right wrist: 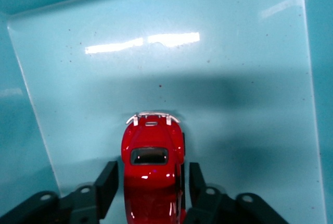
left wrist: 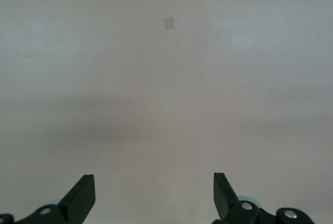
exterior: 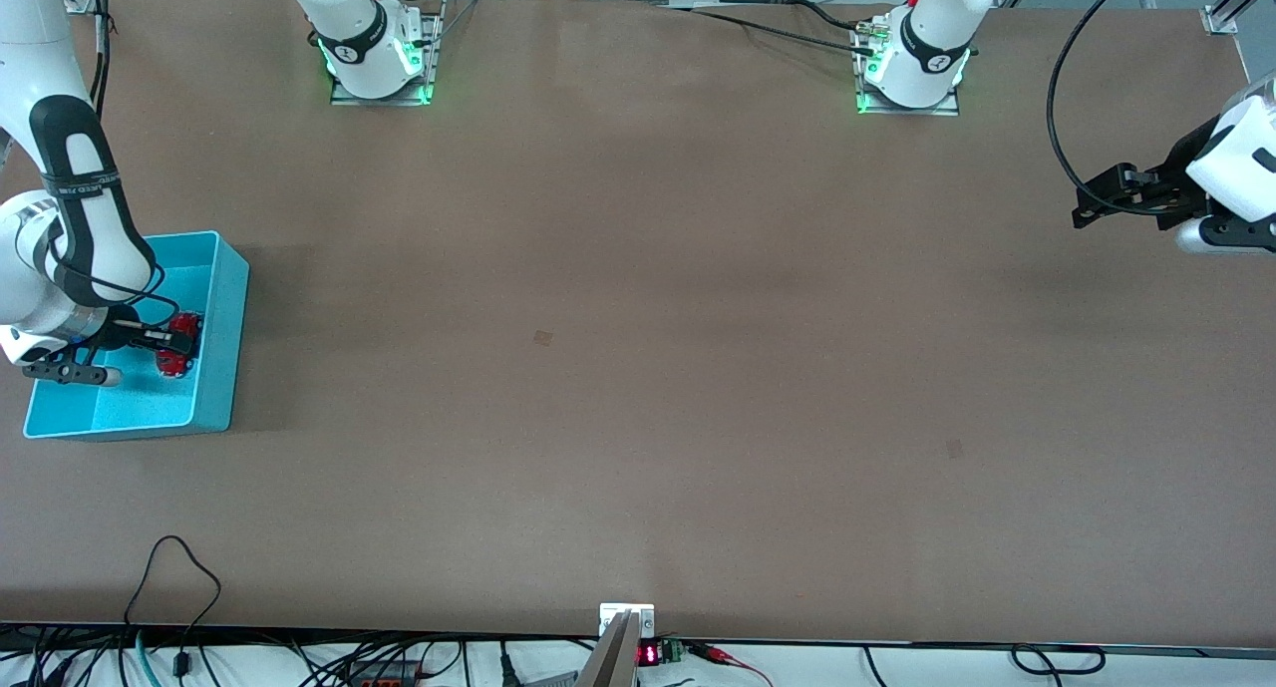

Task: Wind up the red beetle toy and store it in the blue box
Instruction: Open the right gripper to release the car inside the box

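- The blue box (exterior: pixel 224 348) sat at the right arm's end of the table (exterior: pixel 638 368).
- The red beetle toy (right wrist: pixel 152 172) lay inside the box, on its floor.
- The right gripper (right wrist: pixel 151 185) was down in the box, one finger on each side of the toy; the fingers (right wrist: pixel 106 187) stood slightly apart from its sides, so the jaws were partly open and gripped nothing.
- The left gripper (left wrist: pixel 154 195) waited over bare table, well away from the box, jaws wide open and empty.
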`<state>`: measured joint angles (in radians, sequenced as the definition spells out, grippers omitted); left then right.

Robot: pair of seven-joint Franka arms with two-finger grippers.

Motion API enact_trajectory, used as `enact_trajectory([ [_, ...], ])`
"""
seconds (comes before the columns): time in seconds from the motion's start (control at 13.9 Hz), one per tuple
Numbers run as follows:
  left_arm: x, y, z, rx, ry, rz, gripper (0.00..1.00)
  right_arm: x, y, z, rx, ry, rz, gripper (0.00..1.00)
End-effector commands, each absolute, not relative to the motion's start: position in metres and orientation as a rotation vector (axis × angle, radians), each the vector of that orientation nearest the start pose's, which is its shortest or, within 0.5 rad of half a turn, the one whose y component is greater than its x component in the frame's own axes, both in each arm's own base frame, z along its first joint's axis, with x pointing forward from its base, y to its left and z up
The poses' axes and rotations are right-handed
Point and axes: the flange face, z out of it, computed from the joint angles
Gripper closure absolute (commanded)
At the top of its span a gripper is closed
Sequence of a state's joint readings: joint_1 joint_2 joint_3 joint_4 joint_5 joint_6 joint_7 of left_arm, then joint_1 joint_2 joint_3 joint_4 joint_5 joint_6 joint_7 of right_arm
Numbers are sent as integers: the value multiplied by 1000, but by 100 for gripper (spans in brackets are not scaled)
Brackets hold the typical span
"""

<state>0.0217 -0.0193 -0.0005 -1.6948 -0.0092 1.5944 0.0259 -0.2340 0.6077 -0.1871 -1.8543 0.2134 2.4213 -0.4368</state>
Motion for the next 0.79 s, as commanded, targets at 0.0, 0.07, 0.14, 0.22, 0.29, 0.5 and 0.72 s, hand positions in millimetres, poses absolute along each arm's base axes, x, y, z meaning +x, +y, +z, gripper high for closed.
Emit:
enact_trajectory([
  [0.0,547,11,585,-3161,33,140,0,598,-249,242,-3066,152,-62,0],
  [0.07,547,11,585,-3161,33,140,0,603,-242,262,-3058,135,-79,0],
  [0.14,547,11,585,-3161,30,140,0,607,-236,287,-3056,115,-114,0],
  [0.22,547,11,585,-3161,30,140,0,609,-230,310,-3058,91,-148,0],
  [0.29,547,11,585,-3161,30,142,0,609,-228,328,-3062,78,-173,0],
  [0.5,547,12,585,-3161,28,140,0,613,-201,391,-3035,-4,-192,0],
  [0.72,547,12,585,-3161,28,142,0,627,-168,446,-3000,9,-114,0],
])
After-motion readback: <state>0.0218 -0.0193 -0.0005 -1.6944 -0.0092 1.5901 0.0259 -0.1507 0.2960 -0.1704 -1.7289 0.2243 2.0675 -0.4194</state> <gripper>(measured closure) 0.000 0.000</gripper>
